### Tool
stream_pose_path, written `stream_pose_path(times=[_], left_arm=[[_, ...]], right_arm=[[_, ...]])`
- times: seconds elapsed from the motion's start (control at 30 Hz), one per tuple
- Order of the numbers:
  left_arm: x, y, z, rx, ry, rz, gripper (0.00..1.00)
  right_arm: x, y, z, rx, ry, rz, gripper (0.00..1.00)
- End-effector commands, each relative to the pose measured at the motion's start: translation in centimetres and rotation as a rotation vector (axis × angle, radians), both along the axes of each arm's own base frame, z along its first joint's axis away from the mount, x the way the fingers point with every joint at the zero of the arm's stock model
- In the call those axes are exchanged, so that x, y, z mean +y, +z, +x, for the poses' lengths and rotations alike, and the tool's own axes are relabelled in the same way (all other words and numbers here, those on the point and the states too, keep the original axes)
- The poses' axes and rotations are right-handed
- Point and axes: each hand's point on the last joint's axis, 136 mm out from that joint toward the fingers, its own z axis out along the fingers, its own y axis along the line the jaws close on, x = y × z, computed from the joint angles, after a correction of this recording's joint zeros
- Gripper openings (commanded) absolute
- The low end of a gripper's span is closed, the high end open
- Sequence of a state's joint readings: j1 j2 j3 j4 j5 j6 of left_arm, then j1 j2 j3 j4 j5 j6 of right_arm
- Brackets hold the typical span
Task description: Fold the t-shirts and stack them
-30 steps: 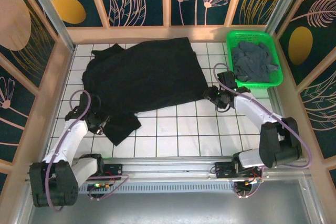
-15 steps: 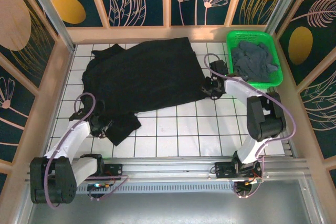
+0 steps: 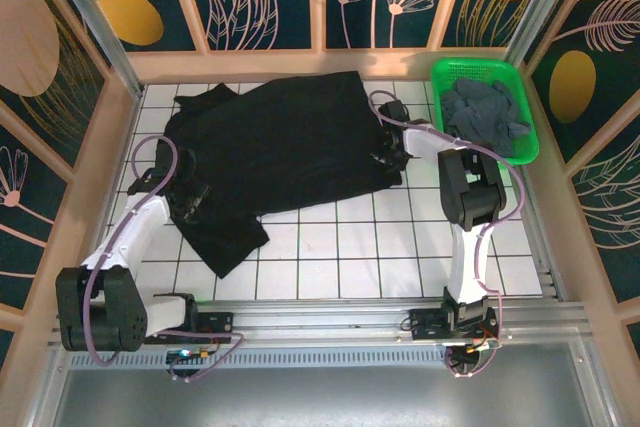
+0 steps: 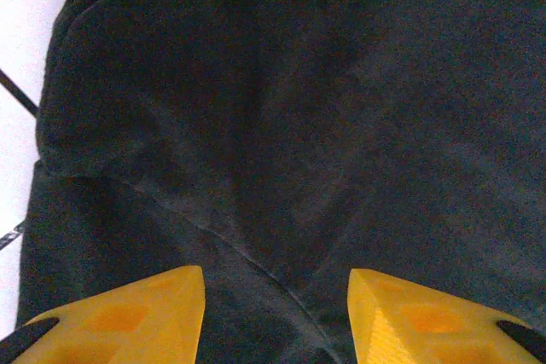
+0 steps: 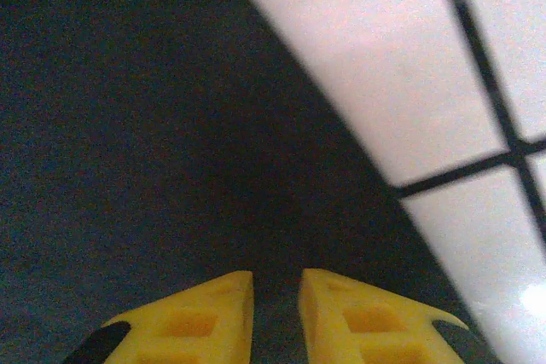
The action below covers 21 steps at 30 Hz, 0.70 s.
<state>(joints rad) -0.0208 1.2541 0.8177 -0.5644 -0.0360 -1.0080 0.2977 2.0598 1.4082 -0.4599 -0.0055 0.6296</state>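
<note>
Right arm has swung in from beside the green basket [image 3: 478, 63] since the earlier frame. Right claw [image 3: 385, 155] now sits on the right-hand edge of the black t-shirt [image 3: 280, 147]. Left arm shifted slightly away from the shirt's near-left lobe.

- Black t-shirt: spread loosely on the tabletop [image 3: 340, 247], long axis roughly left to right, with a flap trailing toward the near left.
- Blue-grey t-shirt [image 3: 485, 117]: bunched in the basket at the far right corner, untouched.
- Right claw: wrist view shows the fingers drawn nearly together, a narrow slit between them, directly over dark cloth where it meets white tile. Cannot tell whether cloth is pinched.
- Left claw [image 3: 188, 209]: released, fingers well apart, flat black fabric and a seam below them.

Judgement: the body of the shirt lies to the left of the right claw, so a fold from this edge would carry the cloth leftward along the long axis. The right arm is nearer that edge, the left arm nearer the trailing flap.
</note>
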Motion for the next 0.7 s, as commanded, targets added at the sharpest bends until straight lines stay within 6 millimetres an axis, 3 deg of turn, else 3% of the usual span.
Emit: stream_pose_path(times=[0.0,0.2,0.27,0.33,0.5,0.67], left_arm=[[0.1,0.4,0.6,-0.013,0.009,0.01,0.49],[0.1,0.3,0.8,-0.008,0.008,0.008,0.49],[0.1,0.6,1.4,-0.012,0.004,0.012,0.49],[0.1,0.9,2.4,-0.021,-0.003,0.016,0.49],[-0.4,1.1,5.4,-0.027,-0.031,0.009,0.5],[-0.3,1.3,6.9,-0.018,-0.054,0.027,0.51]], right_arm=[[-6.2,-2.3,-6.9,0.21,-0.153,-0.134,0.24],[-10.2,-1.1,-14.1,0.255,-0.25,-0.132,0.24],[-10.9,-0.2,-15.2,0.232,-0.257,-0.137,0.26],[-10.4,0.7,-14.7,0.16,-0.237,-0.095,0.3],[-8.9,2.2,-11.0,0.093,-0.148,-0.056,0.36],[-8.6,5.8,-8.5,-0.018,-0.131,-0.057,0.4]])
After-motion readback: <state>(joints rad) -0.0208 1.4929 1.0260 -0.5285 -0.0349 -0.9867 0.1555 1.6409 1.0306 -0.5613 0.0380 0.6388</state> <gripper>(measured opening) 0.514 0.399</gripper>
